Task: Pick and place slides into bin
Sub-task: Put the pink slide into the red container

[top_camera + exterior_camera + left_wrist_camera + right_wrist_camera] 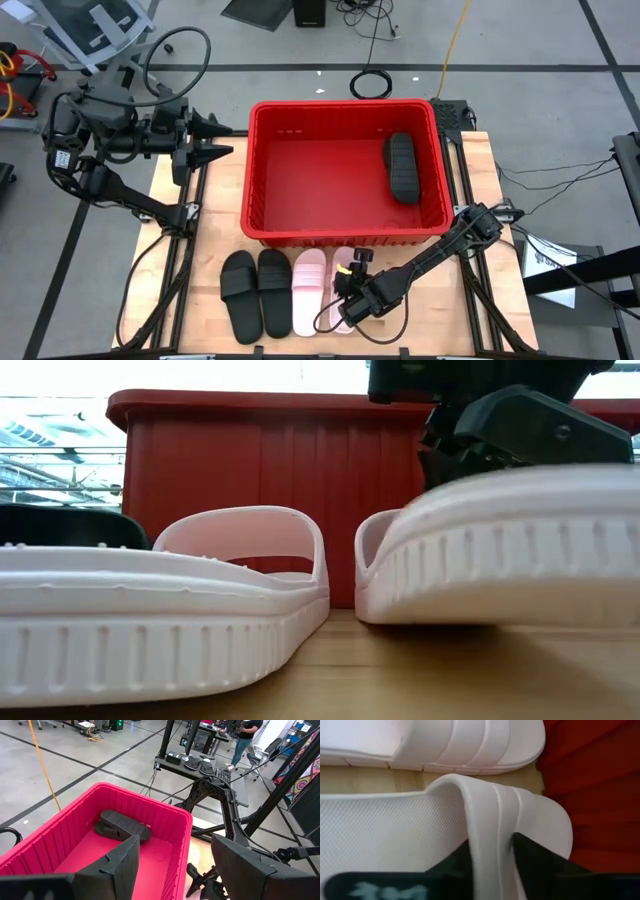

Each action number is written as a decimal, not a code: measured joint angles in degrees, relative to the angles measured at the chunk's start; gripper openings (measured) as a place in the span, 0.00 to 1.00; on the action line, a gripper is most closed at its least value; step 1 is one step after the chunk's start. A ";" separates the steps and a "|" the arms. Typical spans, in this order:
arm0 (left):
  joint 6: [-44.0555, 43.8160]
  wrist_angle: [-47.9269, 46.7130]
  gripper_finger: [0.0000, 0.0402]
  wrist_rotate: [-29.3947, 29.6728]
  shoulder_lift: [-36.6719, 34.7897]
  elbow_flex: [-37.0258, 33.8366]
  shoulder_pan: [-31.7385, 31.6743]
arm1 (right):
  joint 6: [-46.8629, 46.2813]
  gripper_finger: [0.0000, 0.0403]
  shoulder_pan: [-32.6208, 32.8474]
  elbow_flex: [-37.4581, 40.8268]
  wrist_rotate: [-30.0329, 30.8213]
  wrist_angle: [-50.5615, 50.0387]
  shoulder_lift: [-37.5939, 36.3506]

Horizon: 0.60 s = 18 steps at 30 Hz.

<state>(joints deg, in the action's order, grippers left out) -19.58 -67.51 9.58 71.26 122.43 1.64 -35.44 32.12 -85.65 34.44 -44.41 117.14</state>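
The red bin (340,105) stands at the table's far middle with one black slide (402,167) lying inside at its right. Near the front edge lie two black slides (240,293) (274,290) and a pink slide (308,290) side by side, soles down. A second pink slide (343,266) lies to their right, and my right gripper (352,290) is closing on it. My left gripper (215,140) hangs open, high beside the bin's left wall. My right gripper has the right pink slide's strap (490,835) between its two fingers (532,857), one on the footbed side of the band and one on the toe side. The fingers slant down from the table's near right. Whether the sole is off the table, I cannot tell.
The bin's near wall (260,480) rises right behind the pink slides' toes. The other pink slide (160,610) lies close beside the one my right gripper is closing on. Bare wood lies to the left of the black slides and to the right of the right arm.
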 joint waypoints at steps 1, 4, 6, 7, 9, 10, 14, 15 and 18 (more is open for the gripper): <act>0.01 -0.02 0.60 0.00 0.00 0.00 0.01 | -0.40 0.20 0.00 0.00 -0.02 0.15 0.00; 0.44 0.00 0.60 0.00 0.00 0.00 0.00 | -0.48 0.06 -0.08 0.00 -1.21 1.15 0.00; 0.60 -0.01 0.60 0.00 0.00 0.00 0.01 | -0.49 0.02 -0.18 0.00 -2.45 2.01 -0.02; 0.61 0.00 0.60 0.00 0.00 0.00 -0.01 | -0.77 0.02 -0.18 0.00 -2.68 2.37 -0.02; 0.69 -0.02 0.60 0.00 0.00 0.00 0.01 | -2.18 0.04 -0.20 0.00 -2.99 2.49 -0.02; 0.92 -0.02 0.60 0.00 0.00 0.00 0.00 | -2.75 0.04 -0.20 0.00 -3.05 2.50 -0.02; 1.52 -0.02 0.60 0.00 0.00 0.00 0.00 | -2.82 0.01 -0.20 0.00 -4.58 2.89 -0.02; 1.52 -0.02 0.60 0.01 0.00 0.00 0.00 | -2.88 0.01 -0.20 0.00 -5.01 3.12 -0.02; 1.59 -0.04 0.60 0.02 0.00 0.00 -0.01 | -2.90 0.02 -0.21 0.00 -6.21 3.48 -0.02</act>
<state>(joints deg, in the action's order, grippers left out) -17.99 -67.55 9.60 71.26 122.43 1.63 -38.35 31.91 -85.65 28.22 -40.94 117.12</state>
